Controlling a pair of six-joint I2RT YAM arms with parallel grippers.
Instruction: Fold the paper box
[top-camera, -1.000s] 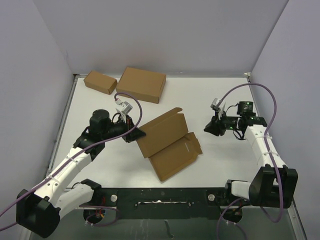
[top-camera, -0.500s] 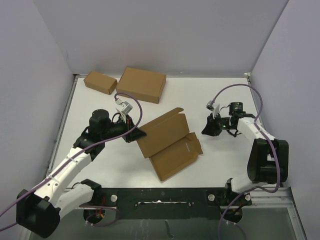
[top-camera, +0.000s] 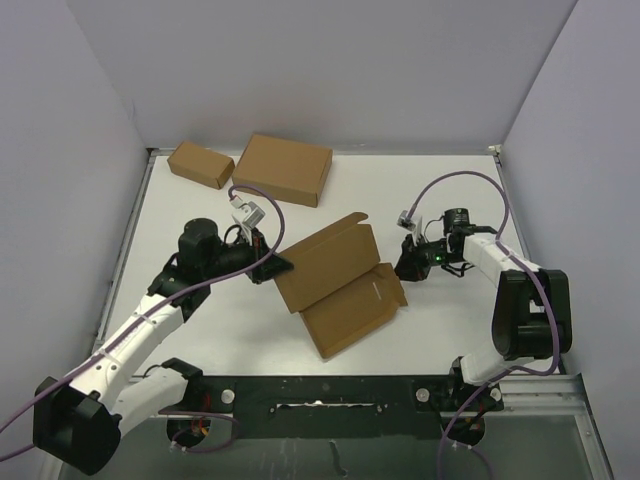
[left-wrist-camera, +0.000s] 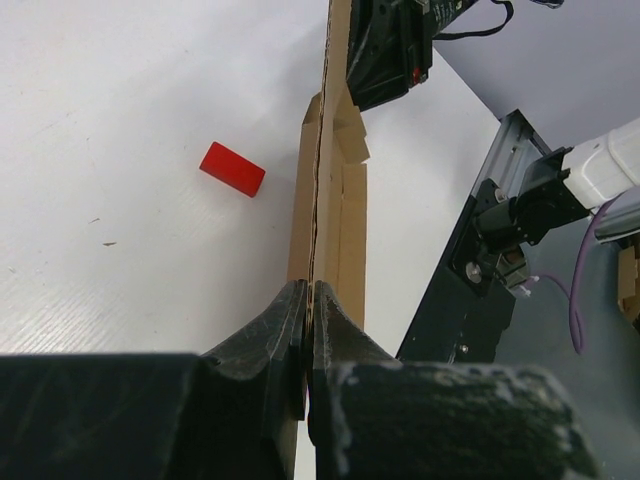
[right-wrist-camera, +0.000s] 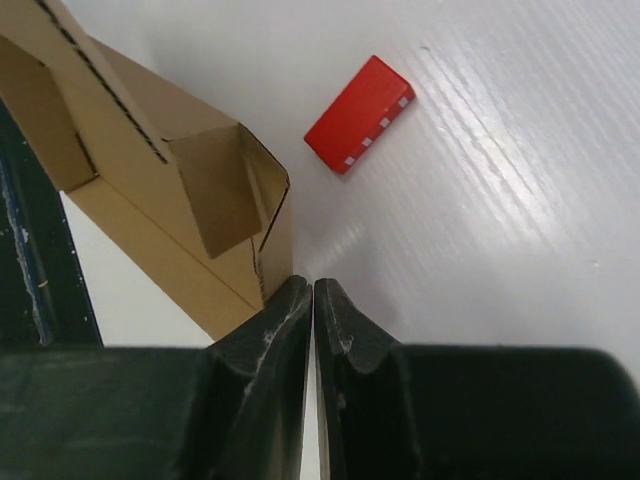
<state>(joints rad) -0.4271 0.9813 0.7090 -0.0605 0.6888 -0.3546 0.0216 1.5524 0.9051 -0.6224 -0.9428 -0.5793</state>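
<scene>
The paper box (top-camera: 335, 285), thin brown cardboard, lies part-folded in the middle of the table with one panel raised. My left gripper (top-camera: 278, 266) is shut on its left edge. In the left wrist view the cardboard (left-wrist-camera: 345, 200) runs edge-on out of the closed jaws (left-wrist-camera: 312, 300). My right gripper (top-camera: 408, 262) is shut and empty at the box's right side. In the right wrist view its tips (right-wrist-camera: 313, 285) sit against the box's near corner (right-wrist-camera: 130, 170), where a side flap is folded inward.
A small red block (right-wrist-camera: 360, 113) lies on the table just beyond the box corner and also shows in the left wrist view (left-wrist-camera: 232, 168). A larger brown box (top-camera: 283, 169) and a small brown box (top-camera: 200, 164) stand at the back left. White walls enclose the table.
My right gripper has moved left and a little nearer, up to the box's right corner. The left arm and the box have stayed put.
</scene>
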